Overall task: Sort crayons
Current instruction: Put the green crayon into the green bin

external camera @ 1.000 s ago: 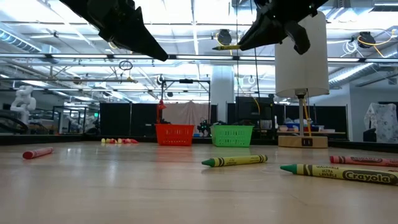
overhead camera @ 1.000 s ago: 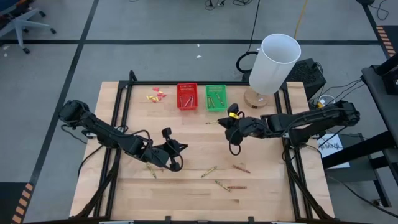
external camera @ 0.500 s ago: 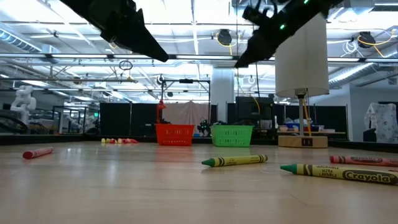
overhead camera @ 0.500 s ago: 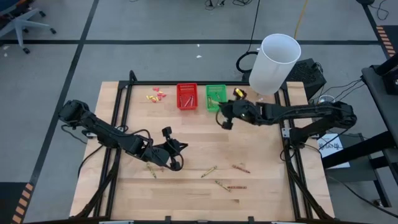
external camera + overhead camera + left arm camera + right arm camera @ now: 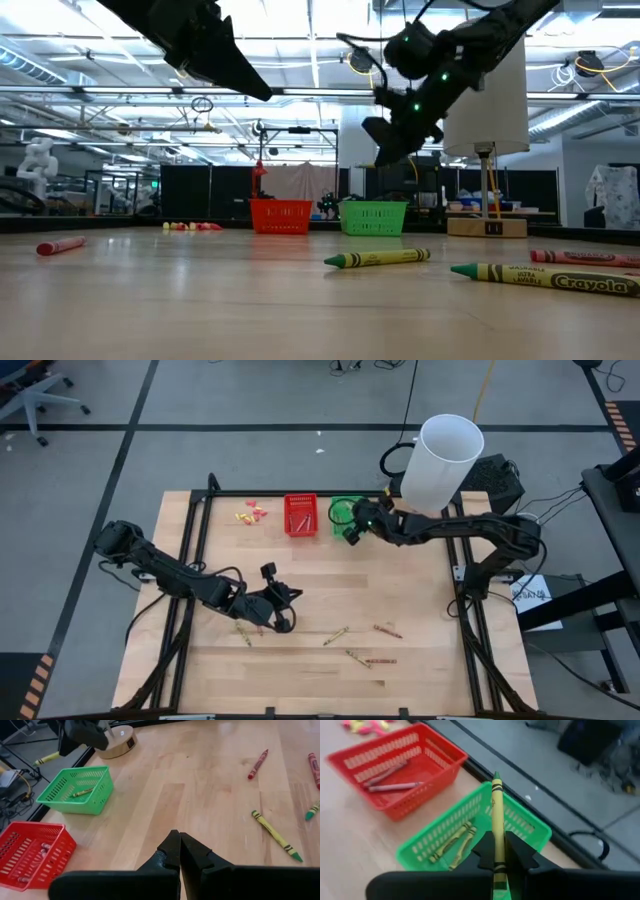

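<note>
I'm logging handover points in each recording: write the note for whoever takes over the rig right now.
Right claw: shut on a yellow-green wax crayon, hovering over the green plastic basket.
Left claw: shut, empty, above the near-left wooden table.
Done: red crayons lie in the red plastic basket, some yellow-green ones in the green.
Left: drop this crayon, then sort the loose crayons near the front edge.

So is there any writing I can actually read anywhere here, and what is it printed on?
"Crayola": on the wrapper of the green crayon lying nearest the low camera.
Small print above that brand name on the same wrapper: too small to read.
Small dark plate on the wooden lamp base: something is printed there, but it is too blurred to read.
Other crayon wrappers, including the one in the right end effector: no legible text.
</note>
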### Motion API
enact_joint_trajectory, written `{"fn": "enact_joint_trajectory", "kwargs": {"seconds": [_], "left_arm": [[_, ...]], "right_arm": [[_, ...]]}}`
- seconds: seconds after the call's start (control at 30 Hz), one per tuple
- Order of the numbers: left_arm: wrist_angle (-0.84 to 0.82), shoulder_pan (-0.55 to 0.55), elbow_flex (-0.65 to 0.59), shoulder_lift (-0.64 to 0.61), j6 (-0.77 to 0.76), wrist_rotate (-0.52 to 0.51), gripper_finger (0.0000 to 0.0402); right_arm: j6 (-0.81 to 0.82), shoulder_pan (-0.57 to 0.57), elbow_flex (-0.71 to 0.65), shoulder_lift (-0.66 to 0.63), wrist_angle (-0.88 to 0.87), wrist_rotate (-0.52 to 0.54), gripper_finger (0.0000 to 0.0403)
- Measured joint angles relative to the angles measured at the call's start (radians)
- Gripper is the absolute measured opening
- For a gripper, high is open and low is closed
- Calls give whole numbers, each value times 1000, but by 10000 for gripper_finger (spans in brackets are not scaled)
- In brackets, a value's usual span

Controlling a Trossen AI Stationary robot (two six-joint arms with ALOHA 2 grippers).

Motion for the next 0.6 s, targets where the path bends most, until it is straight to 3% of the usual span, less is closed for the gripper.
{"fn": "enact_joint_trajectory", "kwargs": {"seconds": [0.6], "left_arm": [[8,-13,0,0,-26,5,6]], "right_arm": [[246,-26,49,151,5,8,4]]}}
